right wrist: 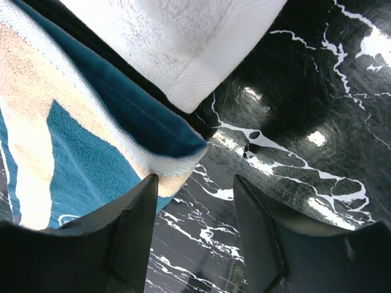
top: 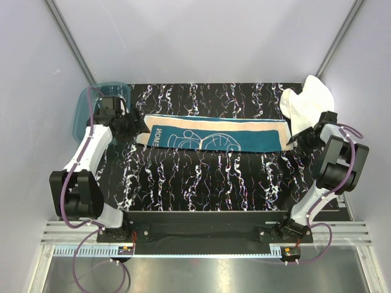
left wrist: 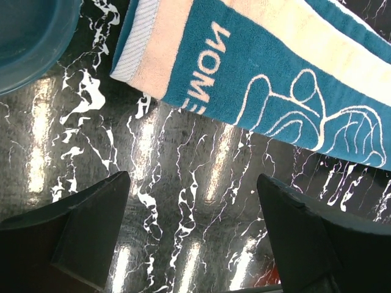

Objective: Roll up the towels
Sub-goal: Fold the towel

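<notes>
Overhead, the patterned towel [top: 214, 134] lies flat as a long folded band across the far half of the table [top: 201, 183]; cream stripe toward the far side, teal print with white line drawing and letters toward the near side; it runs left to right between the two arms; the white towel [top: 305, 104] sits bunched at the far right corner, its near edge reaching the right end of the patterned towel; the tub [top: 82, 110], translucent teal, stands at the far left corner, apart from the band's left end; the left gripper [top: 139, 128] is at that left end, just beside the tub; from its wrist camera the jaws stand wide, with only bare marbled table between them; the towel's hemmed left edge lies a little beyond the fingertips, not touching; nothing held; the right gripper [top: 292, 139] is at the band's right end, just near of the white towel; from its wrist camera the jaws are parted, narrower than the left pair, with bare table showing in the gap; the band's folded corner sits at the tip of one finger [right wrist: 143, 201]; contact there cannot be told; a corner of the white towel lies beside the teal edge just beyond; nothing gripped; neither towel is rolled.
</notes>
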Controlling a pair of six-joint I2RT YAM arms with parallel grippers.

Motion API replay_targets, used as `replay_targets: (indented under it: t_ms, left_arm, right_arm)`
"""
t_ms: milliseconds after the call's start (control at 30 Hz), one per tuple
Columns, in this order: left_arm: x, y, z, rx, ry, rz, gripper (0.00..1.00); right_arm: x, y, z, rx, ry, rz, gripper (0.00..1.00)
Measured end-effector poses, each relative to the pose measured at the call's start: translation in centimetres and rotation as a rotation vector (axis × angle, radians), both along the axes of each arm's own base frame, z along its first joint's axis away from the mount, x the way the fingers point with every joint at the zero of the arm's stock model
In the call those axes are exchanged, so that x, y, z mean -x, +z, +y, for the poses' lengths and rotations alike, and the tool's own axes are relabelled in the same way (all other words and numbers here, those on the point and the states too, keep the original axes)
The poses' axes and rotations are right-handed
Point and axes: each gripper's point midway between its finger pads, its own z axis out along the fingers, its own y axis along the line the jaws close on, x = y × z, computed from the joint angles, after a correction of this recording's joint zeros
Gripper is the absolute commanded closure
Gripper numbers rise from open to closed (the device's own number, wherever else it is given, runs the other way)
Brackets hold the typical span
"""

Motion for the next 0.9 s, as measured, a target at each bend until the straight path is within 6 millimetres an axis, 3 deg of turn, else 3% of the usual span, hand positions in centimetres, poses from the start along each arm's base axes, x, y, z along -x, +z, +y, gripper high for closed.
replay_targets:
  t_ms: [67,333,500,633,667,900]
  left_arm:
    - [0.0,-0.5,-0.3,-0.001,-0.008,-0.002,0.10]
    - [0.3,-2.1,-0.8,-0.003,-0.022,0.013,0.11]
    - [0.1,-2.6,-0.8,-0.003,-0.023,0.022,0.11]
    - [-0.1,-2.6,-0.9,-0.003,-0.024,0.015,0.11]
    - [-0.1,-2.6,-0.9,-0.003,-0.025,0.015,0.11]
    - [-0.1,-2.7,-1.2,-0.005,-0.034,0.014,0.11]
  right_arm:
    - [-0.1,-0.3,0.0,-0.001,-0.002,0.003,0.42]
    - [-0.3,-1.9,-0.1,-0.014,0.004,0.022,0.62]
    - [-0.7,-1.9,-0.2,-0.011,0.003,0.009,0.63]
    - [-0.9,-2.1,-0.3,-0.009,0.007,0.006,0.85]
    - [-0.9,-2.1,-0.3,-0.007,0.008,0.006,0.97]
    - [-0.1,-1.8,-0.7,0.024,0.002,0.022,1.00]
